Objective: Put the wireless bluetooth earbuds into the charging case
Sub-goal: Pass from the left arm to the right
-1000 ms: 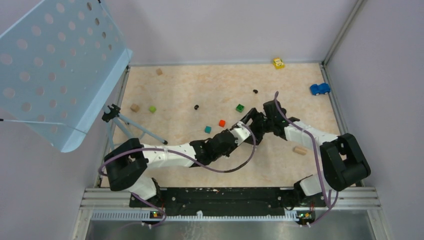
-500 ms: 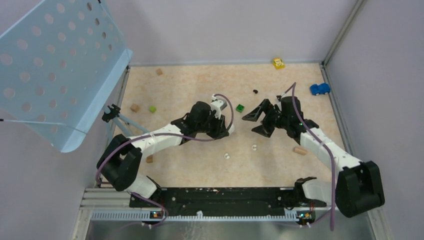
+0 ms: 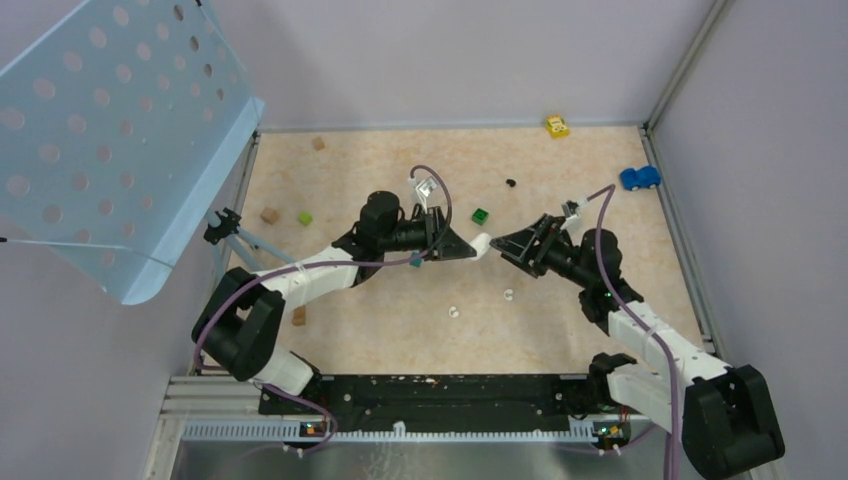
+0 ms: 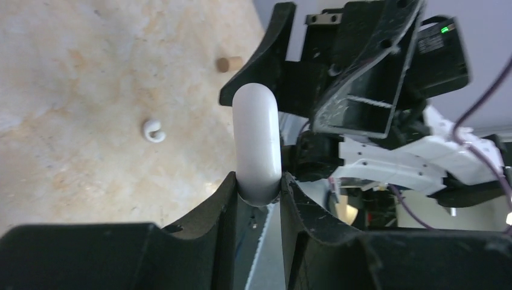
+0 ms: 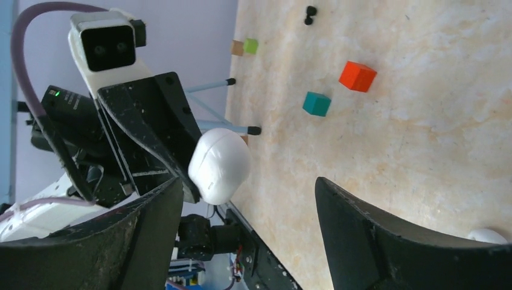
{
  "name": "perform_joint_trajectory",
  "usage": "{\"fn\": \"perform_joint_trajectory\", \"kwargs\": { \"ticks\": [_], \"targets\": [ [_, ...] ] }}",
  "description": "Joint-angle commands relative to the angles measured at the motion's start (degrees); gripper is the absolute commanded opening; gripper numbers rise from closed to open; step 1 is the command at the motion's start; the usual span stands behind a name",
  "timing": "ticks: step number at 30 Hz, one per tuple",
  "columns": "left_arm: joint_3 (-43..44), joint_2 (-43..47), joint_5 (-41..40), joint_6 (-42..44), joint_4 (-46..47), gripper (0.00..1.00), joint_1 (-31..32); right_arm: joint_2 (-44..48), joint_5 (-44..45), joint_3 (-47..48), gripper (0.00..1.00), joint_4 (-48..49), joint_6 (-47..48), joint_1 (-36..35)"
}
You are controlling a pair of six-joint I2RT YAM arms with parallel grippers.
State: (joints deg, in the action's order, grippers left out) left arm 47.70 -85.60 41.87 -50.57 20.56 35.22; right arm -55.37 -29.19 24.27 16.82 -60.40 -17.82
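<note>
My left gripper [image 3: 468, 246] is shut on the white charging case [image 3: 481, 243] and holds it above the table, pointing right. In the left wrist view the case [image 4: 256, 142] stands closed between my fingers. My right gripper [image 3: 506, 249] is open and faces the case from the right, its tips close to it. In the right wrist view the case [image 5: 219, 164] sits near my left finger [image 5: 142, 226]. Two white earbuds [image 3: 508, 295] [image 3: 453, 311] lie on the table below. One shows in the left wrist view [image 4: 154, 130]. A black earbud [image 3: 511, 183] lies further back.
Coloured cubes lie around: green [image 3: 480, 215], light green [image 3: 304, 217], orange [image 5: 357, 76], teal [image 5: 317, 103]. There are wooden blocks [image 3: 269, 214] and a wooden cylinder [image 3: 600, 300]. Toy cars, yellow [image 3: 557, 126] and blue [image 3: 639, 178], sit at the back right. A blue perforated panel [image 3: 120, 130] on a tripod stands at the left.
Both arms have risen and turned to face each other. My left gripper has turned right with the case. My right gripper has turned left toward it.
</note>
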Motion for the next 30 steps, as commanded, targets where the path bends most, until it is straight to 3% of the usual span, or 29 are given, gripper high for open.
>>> {"fn": "perform_joint_trajectory", "kwargs": {
  "ticks": [1,18,27,30],
  "targets": [
    [-0.9,0.6,3.8,-12.2,15.1,0.00,-0.4,1.7,-1.9,-4.1,0.78,23.5,-6.7,0.1],
    [0.4,-1.3,3.7,-16.4,18.7,0.00,-0.4,-8.1,-3.4,-4.6,0.56,41.8,-14.5,-2.2],
    [-0.6,-1.7,3.3,-17.8,20.0,0.00,-0.4,-11.9,-4.2,-6.3,0.29,48.9,-18.7,-2.5],
    [-0.6,-1.9,3.3,-17.9,20.8,0.00,-0.3,-12.8,-4.6,-6.5,0.15,51.1,-20.2,-2.6]
  ]
}}
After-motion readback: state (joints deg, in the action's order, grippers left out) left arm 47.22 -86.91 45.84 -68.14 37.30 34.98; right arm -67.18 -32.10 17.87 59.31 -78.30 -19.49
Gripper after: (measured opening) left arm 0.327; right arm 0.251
